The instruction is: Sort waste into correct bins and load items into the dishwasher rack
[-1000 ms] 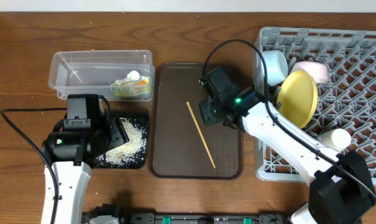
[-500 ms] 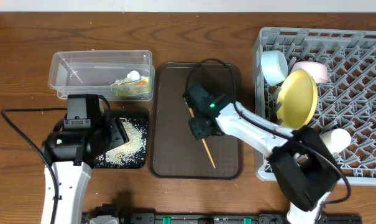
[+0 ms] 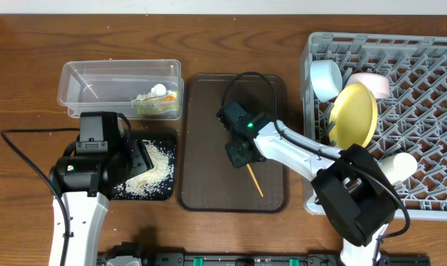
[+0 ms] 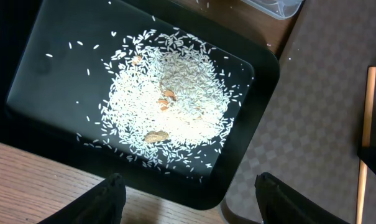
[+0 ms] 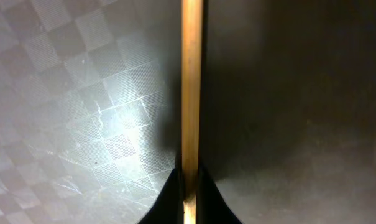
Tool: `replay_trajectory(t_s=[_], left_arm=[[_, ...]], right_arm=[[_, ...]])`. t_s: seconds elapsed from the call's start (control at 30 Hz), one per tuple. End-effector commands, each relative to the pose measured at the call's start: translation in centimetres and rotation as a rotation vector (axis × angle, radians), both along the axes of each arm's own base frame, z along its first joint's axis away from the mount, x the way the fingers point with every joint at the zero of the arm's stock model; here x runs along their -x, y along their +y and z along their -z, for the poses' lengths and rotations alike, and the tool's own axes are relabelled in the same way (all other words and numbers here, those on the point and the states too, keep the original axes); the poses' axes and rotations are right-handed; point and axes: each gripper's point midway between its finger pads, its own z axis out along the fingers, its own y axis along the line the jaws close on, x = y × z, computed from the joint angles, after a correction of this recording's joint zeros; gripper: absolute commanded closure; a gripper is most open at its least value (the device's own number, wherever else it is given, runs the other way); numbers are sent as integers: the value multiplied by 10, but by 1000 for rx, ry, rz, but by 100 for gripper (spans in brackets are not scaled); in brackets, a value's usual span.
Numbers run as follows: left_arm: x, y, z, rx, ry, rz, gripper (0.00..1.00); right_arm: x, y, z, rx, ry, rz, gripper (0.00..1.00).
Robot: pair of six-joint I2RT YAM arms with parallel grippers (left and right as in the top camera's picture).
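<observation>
Overhead view evenly lit; right wrist view dim, shadow right of chopstick [image 5: 191, 93].

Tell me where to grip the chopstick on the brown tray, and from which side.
Grip the chopstick on its shaft, toward the far end, coming straight down from above with the fingers across its width. It lies flat on the brown tray, thin and long, so only its narrow sides offer a pinch. The right gripper is shut on it that way.

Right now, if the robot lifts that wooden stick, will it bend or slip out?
Probably stiff: the chopstick looks like straight wood. It is thin and smooth, and the right jaws pinch one small spot, so it might swivel or slip. Likely light.
</observation>
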Motion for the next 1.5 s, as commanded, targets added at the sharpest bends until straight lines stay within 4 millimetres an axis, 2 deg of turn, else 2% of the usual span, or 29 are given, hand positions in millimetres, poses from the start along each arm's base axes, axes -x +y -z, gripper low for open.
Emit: replay_trajectory(t_s=[0.0,0.13,0.2,0.4,0.47,0.53,0.7,0.8,0.97,1.13,1.3,1.43,1.47], left_arm=[[0,2,-1,0,0,-11,30],[0,2,-1,0,0,-11,30],[0,2,-1,0,-1,-11,30],[0,2,-1,-1,-1,-11,30],[0,2,-1,0,-1,-11,30],[0,2,-1,0,-1,-11,30],[0,2,-1,0,-1,-11,30],[0,2,-1,0,-1,-11,30],[0,2,-1,0,-1,-11,30],[0,2,-1,0,-1,-11,30],[0,2,-1,0,-1,-11,30],[0,2,-1,0,-1,-11,30],[0,2,-1,0,-1,-11,30]], right_arm=[[4,-3,10,15,34,33,99],[-4,-12,-8,-5,10,61,99],[-11,-18,-25,-19,-24,83,99],[-30,-46,-95,-103,-149,138,99],[-32,-64,-115,-104,-186,161,99],[-33,-89,-133,-75,-222,213,99],[-27,-154,-159,19,-261,352,99],[-22,-187,-160,77,-240,428,99],[-13,-217,-143,132,-159,477,99],[-5,-221,-124,141,-99,478,98],[-2,-221,-116,150,-82,477,90],[-5,-221,-116,144,-93,478,67],[-5,-221,-116,143,-94,478,67]])
